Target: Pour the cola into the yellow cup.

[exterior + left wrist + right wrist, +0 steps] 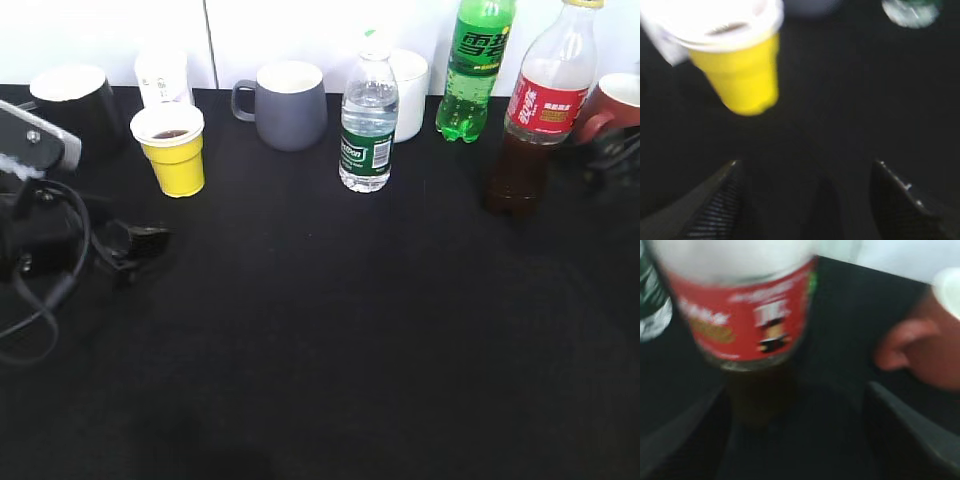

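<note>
The cola (747,335) stands just ahead of the right tool (800,440), whose jaws are spread; the yellow cup (740,70) sits ahead-left of the spread left tool (805,200).

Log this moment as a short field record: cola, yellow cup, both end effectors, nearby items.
cola: bottle upright on the black table, far right, cap on, dark liquid only in the lower part
yellow cup: upright, far left, a little dark liquid inside
left end effector: open, empty, short of the cup
right end effector: open, facing the cola, not gripping
nearby: water bottle, grey mug, green soda bottle
</note>
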Robot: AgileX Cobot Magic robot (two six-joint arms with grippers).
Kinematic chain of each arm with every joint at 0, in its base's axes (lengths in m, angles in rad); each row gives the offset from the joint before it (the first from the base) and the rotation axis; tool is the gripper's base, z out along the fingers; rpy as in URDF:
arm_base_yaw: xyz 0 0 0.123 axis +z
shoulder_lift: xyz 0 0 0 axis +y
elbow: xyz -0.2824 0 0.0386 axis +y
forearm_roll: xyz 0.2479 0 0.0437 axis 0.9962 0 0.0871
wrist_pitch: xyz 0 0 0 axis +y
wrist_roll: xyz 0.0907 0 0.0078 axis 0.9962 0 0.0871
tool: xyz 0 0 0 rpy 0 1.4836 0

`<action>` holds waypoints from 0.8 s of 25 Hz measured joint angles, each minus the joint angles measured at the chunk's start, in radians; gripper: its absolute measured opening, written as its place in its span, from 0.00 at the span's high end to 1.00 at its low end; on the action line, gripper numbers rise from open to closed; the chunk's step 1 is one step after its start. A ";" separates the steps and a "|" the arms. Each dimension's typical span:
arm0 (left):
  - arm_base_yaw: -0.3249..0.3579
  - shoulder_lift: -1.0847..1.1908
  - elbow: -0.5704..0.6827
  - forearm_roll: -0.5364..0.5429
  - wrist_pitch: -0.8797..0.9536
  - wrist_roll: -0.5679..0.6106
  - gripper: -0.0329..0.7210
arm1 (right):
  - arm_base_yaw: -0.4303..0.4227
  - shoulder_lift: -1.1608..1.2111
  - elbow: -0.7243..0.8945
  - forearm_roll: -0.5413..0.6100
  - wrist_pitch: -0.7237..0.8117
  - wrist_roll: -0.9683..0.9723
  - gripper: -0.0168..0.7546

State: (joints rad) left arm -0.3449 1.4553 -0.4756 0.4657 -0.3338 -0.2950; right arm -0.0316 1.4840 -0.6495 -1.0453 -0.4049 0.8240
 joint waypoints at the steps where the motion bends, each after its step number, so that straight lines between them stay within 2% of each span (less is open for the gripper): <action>1: -0.030 -0.049 0.000 -0.048 0.073 -0.001 0.18 | 0.000 -0.035 0.000 -0.038 0.031 0.093 0.19; 4: -0.087 -0.189 -0.019 -0.156 0.328 -0.003 0.18 | 0.000 -0.140 0.000 -0.131 0.153 0.234 0.21; 7: -0.121 -0.350 -0.019 -0.237 0.538 -0.003 0.18 | 0.000 -0.282 0.000 -0.136 0.341 0.310 0.21; 9: -0.126 -0.493 -0.019 -0.257 0.680 -0.003 0.18 | 0.000 -0.395 0.000 -0.086 0.499 0.313 0.21; 10: -0.126 -0.564 -0.019 -0.260 0.748 -0.003 0.18 | 0.000 -0.448 0.000 0.043 0.611 0.252 0.21; 11: -0.126 -0.643 -0.019 -0.262 0.814 -0.003 0.18 | 0.000 -0.489 0.000 0.249 0.689 0.088 0.21; 13: -0.126 -0.773 -0.019 -0.268 0.918 -0.003 0.19 | 0.000 -0.566 0.000 0.837 0.824 -0.456 0.21; 14: -0.126 -0.817 -0.019 -0.279 0.962 -0.003 0.19 | 0.000 -0.616 0.000 1.058 0.906 -0.693 0.21; 15: -0.126 -0.864 -0.019 -0.293 1.002 -0.003 0.20 | 0.000 -0.699 0.000 1.212 0.989 -0.824 0.21; 17: -0.127 -0.949 -0.019 -0.342 1.082 0.029 0.20 | 0.000 -0.878 0.000 1.295 1.119 -0.910 0.21; 20: -0.127 -1.069 -0.050 -0.416 1.218 0.137 0.21 | 0.000 -1.139 0.000 1.306 1.315 -0.954 0.21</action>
State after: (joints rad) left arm -0.4718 0.3867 -0.5252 0.0499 0.8845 -0.1580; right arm -0.0316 0.3451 -0.6495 0.2605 0.9105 -0.1298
